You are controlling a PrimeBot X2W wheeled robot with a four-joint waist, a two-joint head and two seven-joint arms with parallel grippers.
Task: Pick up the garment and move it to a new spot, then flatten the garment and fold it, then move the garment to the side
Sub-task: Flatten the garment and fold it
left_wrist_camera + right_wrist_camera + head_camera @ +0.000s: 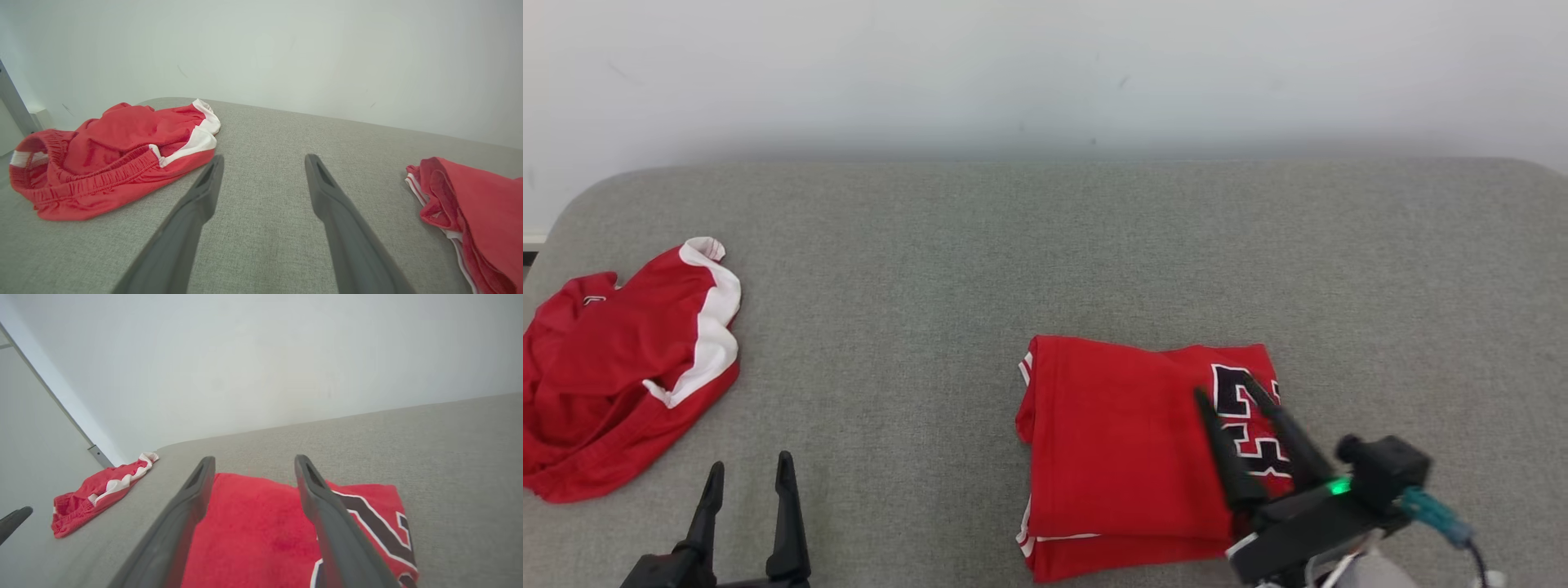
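- At my right front on the grey fabric-covered counter, the head view shows the garment folded into a red rectangle with black lettering on top. My right hand hangs over the lettered part, fingers apart and holding nothing. My left hand sits low at the left, also spread and empty, near the crumpled red shorts.
- In the left wrist view, my left hand points across bare counter. The shorts are on one side and the garment's layered edge on the other, and the hand touches neither.
- In the right wrist view, my right hand is splayed above the red cloth. I cannot tell whether the tips brush it.
- The garment looks light, soft and limp, so I expect the stacked layers to slide and sag if I lift only the top one. I would pinch through every layer at the thick folded edge, ideally with one hand at each end.
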